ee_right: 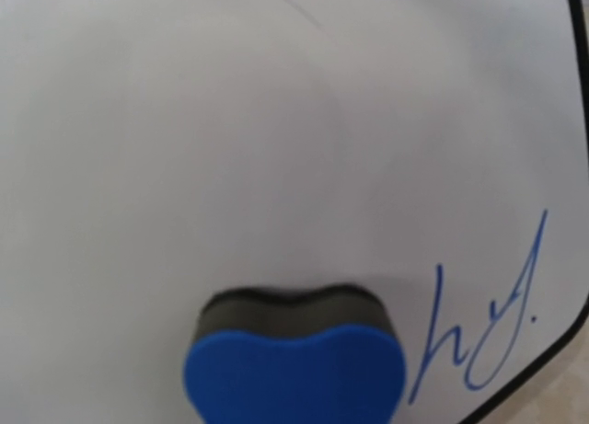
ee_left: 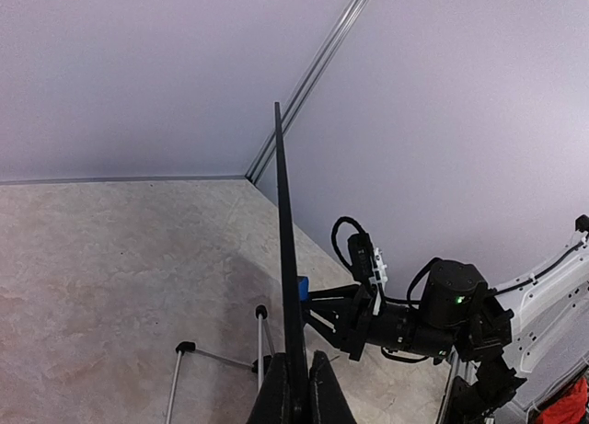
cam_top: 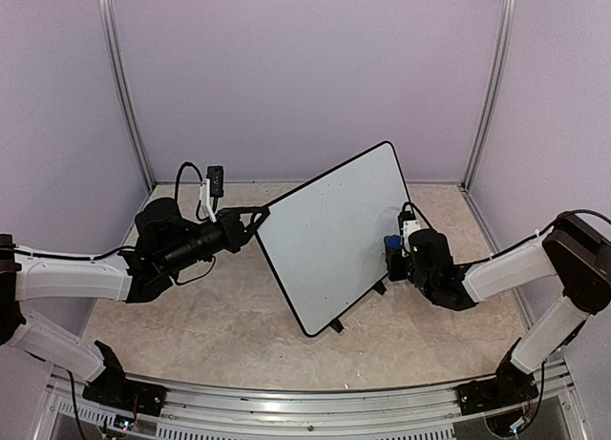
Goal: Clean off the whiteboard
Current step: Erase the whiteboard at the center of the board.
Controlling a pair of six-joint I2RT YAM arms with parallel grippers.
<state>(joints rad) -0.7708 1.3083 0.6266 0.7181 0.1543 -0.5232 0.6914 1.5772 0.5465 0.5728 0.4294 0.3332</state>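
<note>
The whiteboard [cam_top: 334, 235] is lifted and tilted, a glossy white panel with a thin black rim. My left gripper [cam_top: 258, 219] is shut on its left edge. In the left wrist view the board's rim [ee_left: 285, 258] runs edge-on between my left gripper's [ee_left: 300, 398] closed fingers, with the stand feet [ee_left: 186, 348] to its left. My right gripper [cam_top: 395, 257] is shut on a blue-and-black eraser [cam_top: 390, 244] at the board's right side. In the right wrist view the eraser [ee_right: 294, 364] presses on the white face [ee_right: 230, 120], just left of blue handwriting [ee_right: 479, 332]. That gripper's fingers are hidden there.
The tabletop [cam_top: 220, 316] is beige and marbled. Lilac walls enclose it on three sides, with aluminium posts [cam_top: 124, 96] in the back corners. A metal rail [cam_top: 315, 407] runs along the near edge. The right arm [ee_left: 433, 318] reaches toward the board's right side.
</note>
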